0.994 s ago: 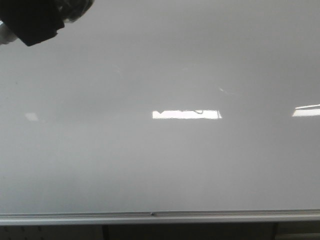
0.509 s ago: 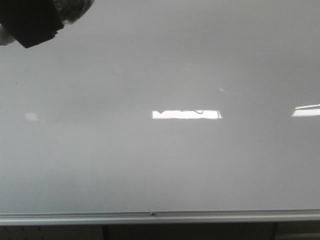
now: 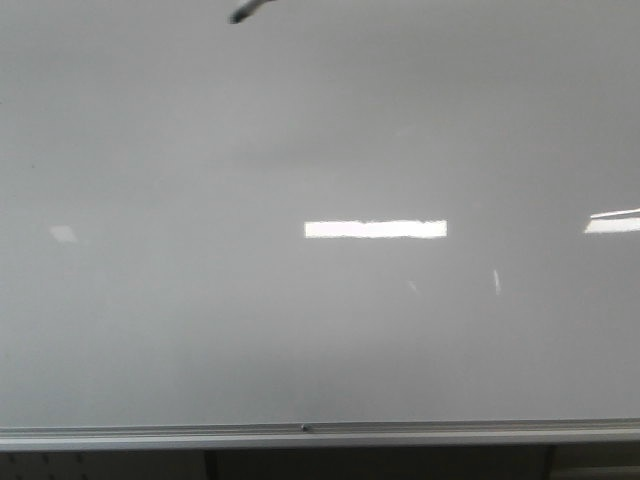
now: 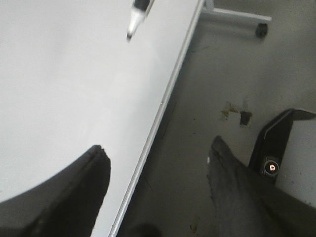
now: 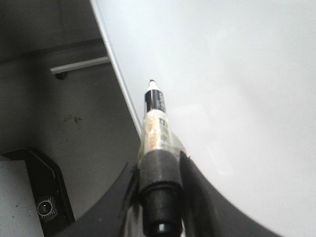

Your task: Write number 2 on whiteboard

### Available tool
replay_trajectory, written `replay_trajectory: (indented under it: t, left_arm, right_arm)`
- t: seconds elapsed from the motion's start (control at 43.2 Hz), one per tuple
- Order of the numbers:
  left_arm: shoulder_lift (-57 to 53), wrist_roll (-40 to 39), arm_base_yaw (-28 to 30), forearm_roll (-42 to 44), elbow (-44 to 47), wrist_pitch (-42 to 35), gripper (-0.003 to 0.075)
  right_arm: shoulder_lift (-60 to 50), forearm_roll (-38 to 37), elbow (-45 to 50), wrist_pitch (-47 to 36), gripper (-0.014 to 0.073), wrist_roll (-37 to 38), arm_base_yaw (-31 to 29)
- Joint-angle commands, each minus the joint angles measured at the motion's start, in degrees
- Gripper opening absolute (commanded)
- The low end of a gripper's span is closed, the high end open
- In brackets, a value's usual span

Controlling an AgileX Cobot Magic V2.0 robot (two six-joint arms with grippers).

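Observation:
The whiteboard (image 3: 320, 330) fills the front view, glossy white-grey and bare; no number 2 shows on it in any view. My right gripper (image 5: 158, 163) is shut on a black-and-white marker (image 5: 157, 123), whose tip points at the board (image 5: 237, 74) near its framed edge. Only the marker's dark tip (image 3: 242, 14) pokes in at the top of the front view. My left gripper (image 4: 159, 147) is open and holds nothing, one finger over the board (image 4: 59, 89) and the other over the floor. The marker tip (image 4: 137, 17) also shows in the left wrist view, over the board.
A silver frame (image 3: 320, 432) runs along the board's lower edge. Bright light reflections (image 3: 375, 229) lie on the board. Beyond the edge is grey floor (image 4: 207, 98), a white stand leg with a caster (image 4: 237, 17), and a black housing (image 4: 276, 148).
The dark arm part at the top left of the front view is gone. The marker tip now shows at the top, left of centre. The middle reflection is unbroken.

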Motion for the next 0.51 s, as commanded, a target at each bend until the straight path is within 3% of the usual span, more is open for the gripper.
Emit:
replay_trajectory:
  t: [0.0, 0.116, 0.254, 0.37, 0.486]
  left_arm:
    - [-3.82, -7.65, -0.31, 4.23, 2.57, -7.21, 0.043]
    - [-6.6, -22.24, -0.31, 12.25, 6.14, -8.75, 0.043]
    - [-9.1, -36.5, -0.31, 18.23, 8.22, -8.75, 0.043]
    - [-10.88, -43.21, -0.31, 20.88, 9.44, -8.75, 0.0429]
    - [-12.2, -44.58, -0.31, 23.74, 11.12, -8.84, 0.0429]
  right_arm:
    - [-4.17, -3.38, -1.99, 0.29, 0.0027, 7.85, -4.77]
    - [-7.63, -5.42, -0.4, 0.85, 0.0027, 15.94, -12.97]
    - [-12.03, -4.8, 6.24, -4.06, 0.0027, 19.48, -21.41]
    - [-15.48, -4.16, 14.42, -10.87, 0.0027, 19.97, -25.26]
    - [-17.48, -2.04, 23.13, -19.0, 0.0027, 19.97, -26.45]
